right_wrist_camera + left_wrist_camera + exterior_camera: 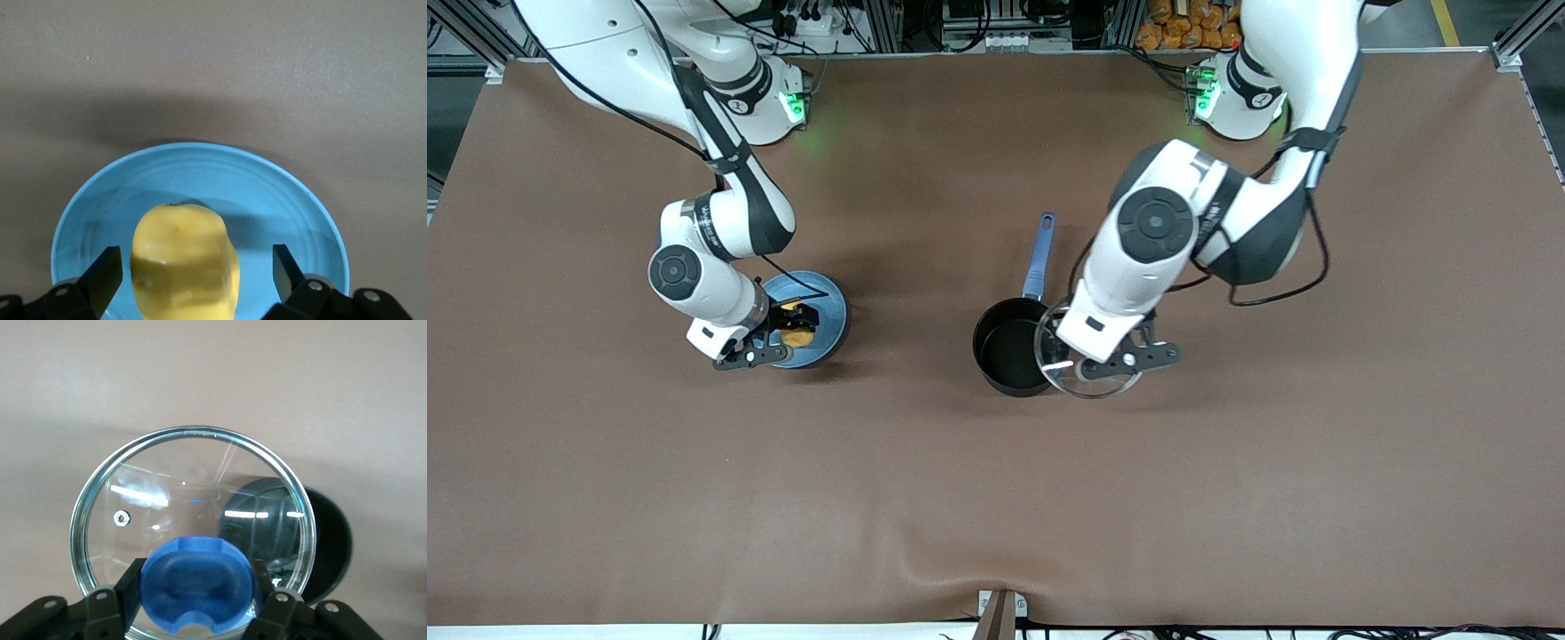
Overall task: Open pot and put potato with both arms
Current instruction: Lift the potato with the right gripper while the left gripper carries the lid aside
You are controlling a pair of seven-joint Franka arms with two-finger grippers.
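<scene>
Two white jointed arms, the right arm [720,222] at the frame's upper left, the left arm [1192,222] at upper right, carry round black joint caps, dark bands, looping black cables, green-lit bases and black screw-studded fingers [107,275]

No writing, label, brand or number can be read on anything here. There is small pale lettering on a dark band of the right arm [704,222], but it cannot be made out.

Pot [1009,348] mouth mostly uncovered; lid [1089,378] overlaps rim at left arm's end; handle [1039,256] projects toward bases.
</scene>
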